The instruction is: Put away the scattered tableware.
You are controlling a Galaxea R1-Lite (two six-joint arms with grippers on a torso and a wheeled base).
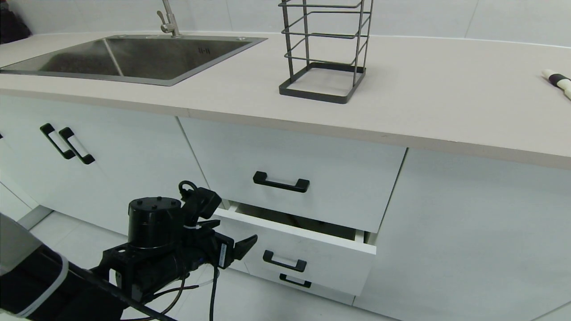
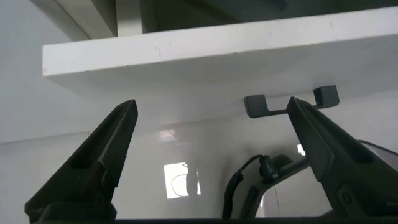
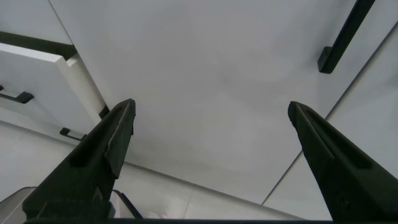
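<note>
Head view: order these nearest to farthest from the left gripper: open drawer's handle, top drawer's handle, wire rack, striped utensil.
1. Open drawer's handle, right beside the left gripper.
2. Top drawer's handle, above it.
3. Wire rack, up on the counter.
4. Striped utensil, far right of the counter.

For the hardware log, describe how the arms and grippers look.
The left arm: black, with a round cylinder at the wrist, loose black cables, a white cable tie and a pale-banded dark cover. The left gripper and right gripper: each two dark, tapered wedges.
</note>
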